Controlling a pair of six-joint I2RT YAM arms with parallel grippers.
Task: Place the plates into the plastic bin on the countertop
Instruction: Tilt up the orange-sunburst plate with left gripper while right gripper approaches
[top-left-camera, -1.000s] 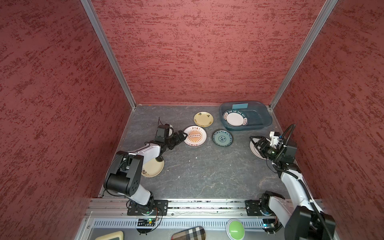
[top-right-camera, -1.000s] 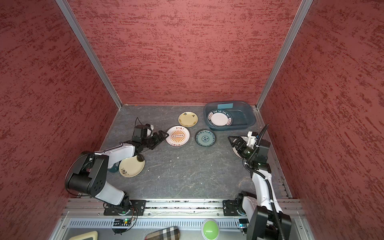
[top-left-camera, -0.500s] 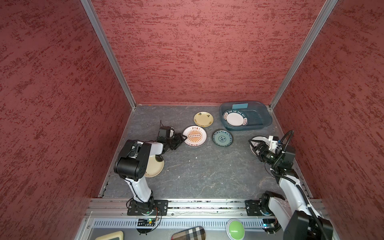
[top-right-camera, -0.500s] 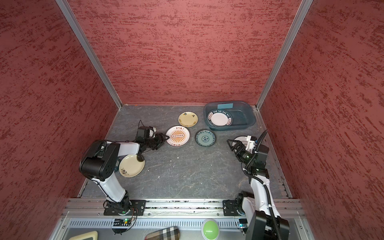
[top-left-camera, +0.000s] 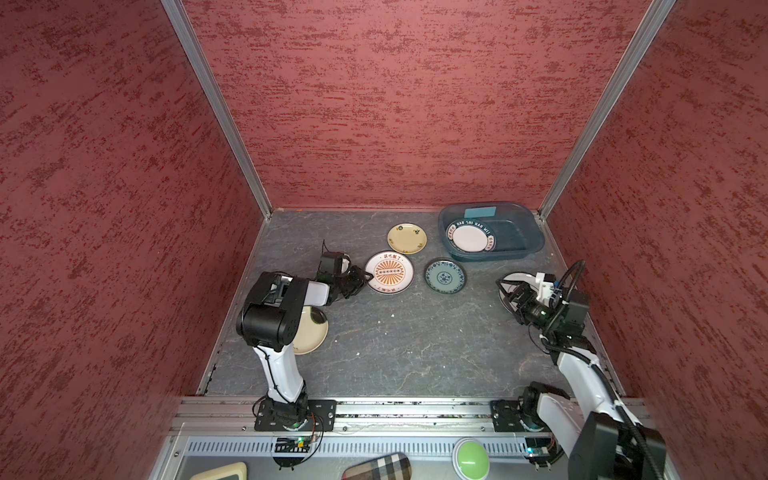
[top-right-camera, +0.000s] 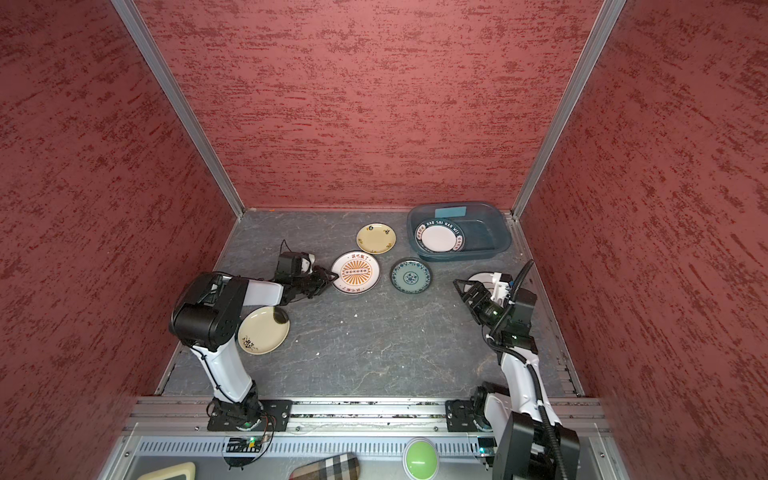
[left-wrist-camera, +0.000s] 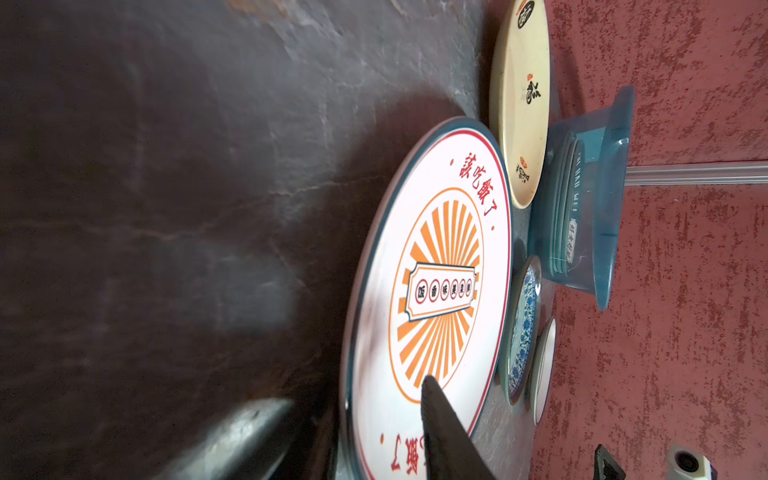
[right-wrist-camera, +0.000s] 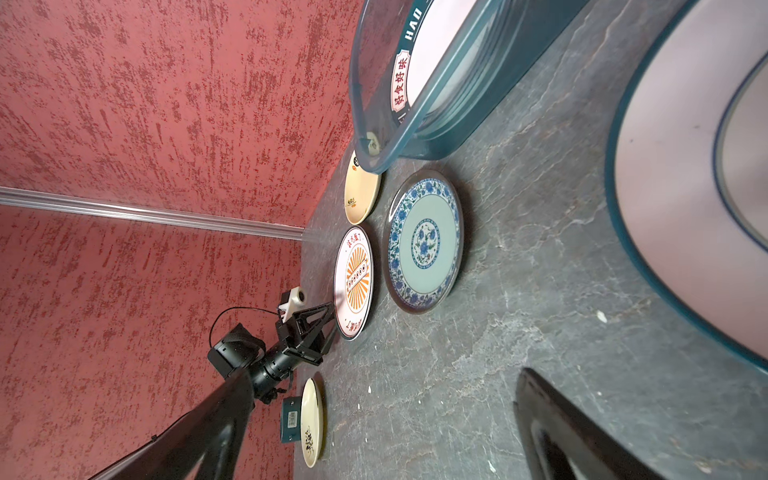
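Your left end effector (top-right-camera: 328, 276): jaws straddle sunburst plate (top-right-camera: 355, 273) rim, 10 o'clock; grip, you cannot tell. Your right end effector (top-right-camera: 463, 291): agape, 3 o'clock. Your plastic bin (top-right-camera: 486, 235): 1 o'clock, holds lettered plate (top-right-camera: 440, 237).

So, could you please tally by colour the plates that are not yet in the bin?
Cream-yellow plates: 2
White sunburst plate: 1
Teal patterned plate: 1
White plate with teal rim: 1
Total: 5
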